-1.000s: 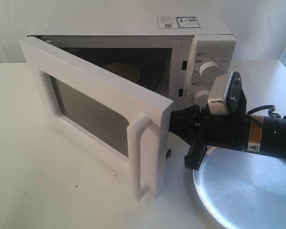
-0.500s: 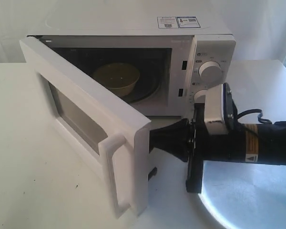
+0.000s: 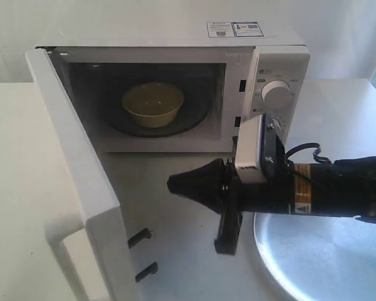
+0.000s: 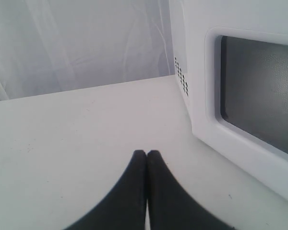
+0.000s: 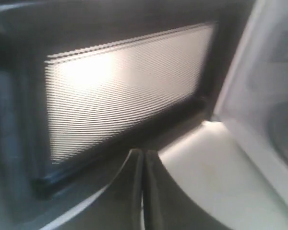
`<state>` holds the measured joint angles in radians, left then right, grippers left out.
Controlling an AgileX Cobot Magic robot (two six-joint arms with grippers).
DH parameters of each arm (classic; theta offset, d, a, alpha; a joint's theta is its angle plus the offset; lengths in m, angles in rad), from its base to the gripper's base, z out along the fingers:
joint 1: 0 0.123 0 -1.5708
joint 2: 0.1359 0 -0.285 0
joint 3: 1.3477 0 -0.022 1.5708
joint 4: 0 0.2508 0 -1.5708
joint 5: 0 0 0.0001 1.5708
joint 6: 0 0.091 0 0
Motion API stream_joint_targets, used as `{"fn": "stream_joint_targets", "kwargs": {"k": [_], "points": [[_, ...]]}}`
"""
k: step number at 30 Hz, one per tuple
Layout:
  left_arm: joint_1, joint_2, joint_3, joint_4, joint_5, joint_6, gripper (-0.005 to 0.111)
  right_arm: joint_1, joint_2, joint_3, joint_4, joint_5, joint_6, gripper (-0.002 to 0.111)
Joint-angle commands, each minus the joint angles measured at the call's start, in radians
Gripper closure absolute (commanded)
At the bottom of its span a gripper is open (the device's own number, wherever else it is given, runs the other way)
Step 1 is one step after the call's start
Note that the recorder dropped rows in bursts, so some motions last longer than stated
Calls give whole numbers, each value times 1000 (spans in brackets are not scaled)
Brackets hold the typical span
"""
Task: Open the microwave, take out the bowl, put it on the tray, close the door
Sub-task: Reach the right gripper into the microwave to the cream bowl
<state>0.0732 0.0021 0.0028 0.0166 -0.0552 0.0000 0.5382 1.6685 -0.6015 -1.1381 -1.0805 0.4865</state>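
Bowl (image 3: 153,104) sits inside the microwave (image 3: 175,31), deep in its cavity, the door (image 3: 81,169) standing wide open. Right claw (image 3: 173,184) hangs clenched and empty outside the microwave's opening, well apart from the bowl.

white microwave (image 3: 279,59), cream bowl (image 3: 153,104), silvery steel tray (image 3: 319,257) — black gripper (image 3: 175,184), white table (image 3: 19,188).

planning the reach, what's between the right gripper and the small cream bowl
Exterior view: only bare white table and the open mouth of the white microwave; nothing blocks.
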Motion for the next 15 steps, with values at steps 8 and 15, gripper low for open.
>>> {"fn": "stream_joint_targets", "kwargs": {"k": [8, 15], "points": [[-4, -2, -3, -8, -4, 0, 107, 171, 141, -259, 252, 432, -123, 108], [-4, -2, -3, -8, -4, 0, 107, 182, 185, -405, 257, 536, -147, 106]]}}
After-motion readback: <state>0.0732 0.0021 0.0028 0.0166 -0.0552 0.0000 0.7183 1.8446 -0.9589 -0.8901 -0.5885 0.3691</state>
